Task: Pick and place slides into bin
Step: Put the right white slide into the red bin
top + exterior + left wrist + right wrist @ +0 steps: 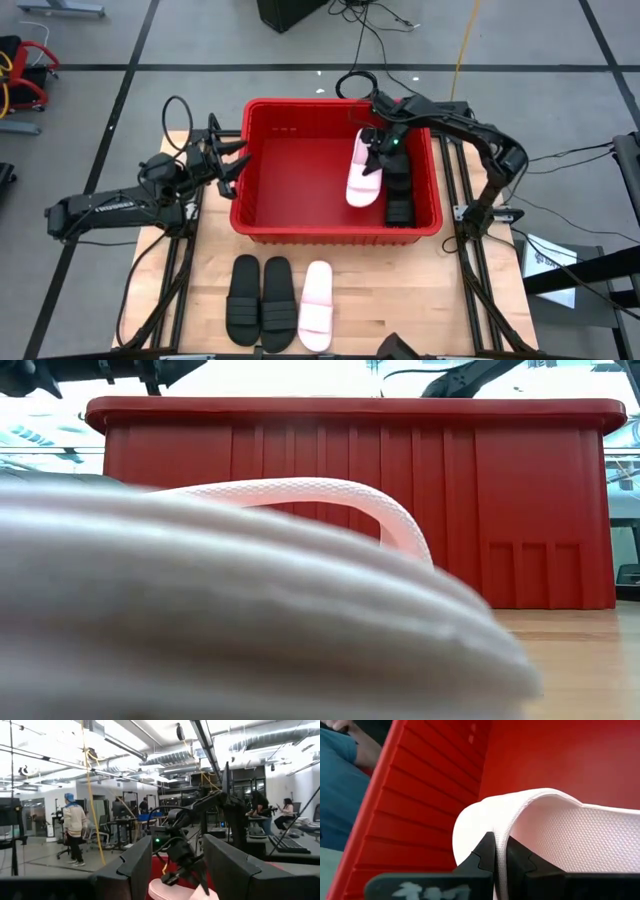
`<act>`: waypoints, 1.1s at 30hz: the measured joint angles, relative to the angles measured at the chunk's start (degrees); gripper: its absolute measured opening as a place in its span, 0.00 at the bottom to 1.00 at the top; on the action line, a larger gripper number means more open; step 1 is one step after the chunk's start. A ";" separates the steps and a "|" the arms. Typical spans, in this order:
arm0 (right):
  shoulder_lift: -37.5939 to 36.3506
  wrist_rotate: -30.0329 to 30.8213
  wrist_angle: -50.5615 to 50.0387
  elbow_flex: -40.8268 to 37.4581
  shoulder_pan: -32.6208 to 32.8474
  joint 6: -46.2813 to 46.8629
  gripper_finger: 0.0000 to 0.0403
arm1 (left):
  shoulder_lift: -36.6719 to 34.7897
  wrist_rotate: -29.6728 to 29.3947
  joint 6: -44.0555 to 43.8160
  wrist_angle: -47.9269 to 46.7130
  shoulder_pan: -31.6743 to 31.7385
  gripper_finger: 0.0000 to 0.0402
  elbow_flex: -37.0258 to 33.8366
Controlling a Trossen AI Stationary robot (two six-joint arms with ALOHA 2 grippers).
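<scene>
Over the big red plastic bin (262,180), the right gripper (374,150) pinches a pale pink slide's (362,172) strap, sole hanging lengthwise above the floor; left gripper (232,160) gapes outside.

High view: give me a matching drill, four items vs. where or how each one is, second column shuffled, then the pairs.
Items
1. right claw
2. left claw
3. black pair
4. bin

States
A. side by side on the table, in front of the bin
B. open, at the bin's left rim
C. shut on a pink slide, inside the bin
D. red, at the table's far half

Pairs: 1-C, 2-B, 3-A, 4-D
</scene>
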 joint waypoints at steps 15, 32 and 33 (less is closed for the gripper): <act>7.10 -2.92 -0.76 -0.50 3.12 -5.50 0.01 | -0.02 -0.02 -0.15 -2.00 2.35 0.46 0.00; 12.69 -2.52 -1.20 -3.27 5.90 -2.90 0.01 | -0.01 -0.02 -0.27 -2.15 2.33 0.46 0.00; 12.54 -2.32 -0.80 -4.05 5.90 -2.25 0.01 | -0.01 -0.04 -0.31 -2.28 2.33 0.46 0.00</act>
